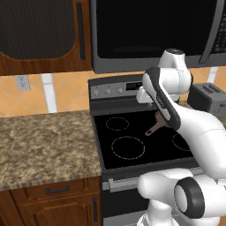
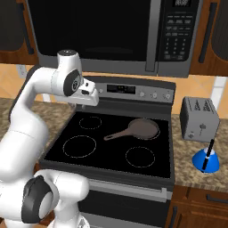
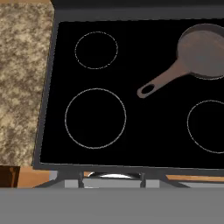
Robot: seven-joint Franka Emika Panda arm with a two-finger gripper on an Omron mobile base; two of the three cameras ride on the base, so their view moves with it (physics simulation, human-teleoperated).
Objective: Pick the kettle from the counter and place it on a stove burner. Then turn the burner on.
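**Kettle well apart from tool**

Kettle [image 2: 205, 161] upright on the right desk [image 2: 189, 167], near its front edge, beside the toaster [image 2: 199, 118]. Tool [image 2: 87, 99] above the cooktop's front-left part, apparently empty; grip state unclear. Largest burner [image 3: 95, 118] bare.

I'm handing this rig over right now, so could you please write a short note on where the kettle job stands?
Gripper: raised over the cooktop, holding nothing; whether its jaws are open or shut can't be told.
Kettle: upright on the counter right of the stove, in front of the toaster.
Stove burner: the large front-left ring, bare and dark. A frying pan sits on the back-right ring.
Done: nothing yet.
Left: grasp the kettle, set it on the burner, turn the burner on at the knobs.
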